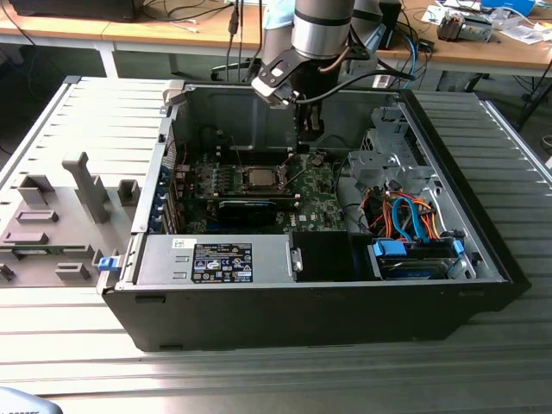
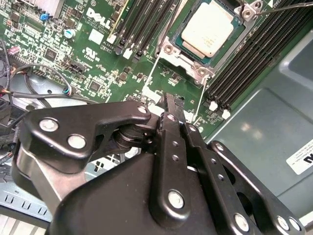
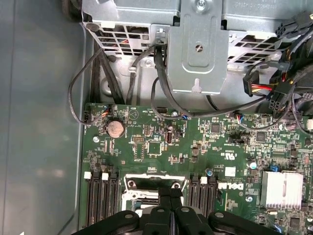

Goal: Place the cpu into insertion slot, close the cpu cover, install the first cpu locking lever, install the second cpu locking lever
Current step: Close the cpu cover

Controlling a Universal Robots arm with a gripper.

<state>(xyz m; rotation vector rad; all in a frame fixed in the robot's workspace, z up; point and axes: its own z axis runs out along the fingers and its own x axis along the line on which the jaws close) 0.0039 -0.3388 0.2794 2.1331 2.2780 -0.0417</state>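
The pale silver cpu (image 2: 208, 29) lies flat in the insertion slot (image 2: 202, 72) on the green board, also seen in the exterior view as the cpu (image 1: 259, 177). A metal cpu cover (image 2: 182, 55) frames it, and I cannot tell if it is pressed down. Thin wire levers (image 2: 151, 73) stick out from the socket's corners. My gripper (image 2: 172, 100) hangs above the board beside the socket, shut with nothing between its fingers. In the first wrist view the gripper (image 3: 171, 187) covers part of the socket. The exterior view places the gripper (image 1: 309, 129) behind and to the right of the socket.
Black memory slots (image 2: 244, 63) flank the socket. A grey labelled box (image 1: 216, 259) sits at the case front, and a drive cage (image 1: 388, 155) with orange and blue cables (image 1: 414, 216) stands on the exterior view's right. A grey fixture tray (image 1: 60, 224) lies outside the case.
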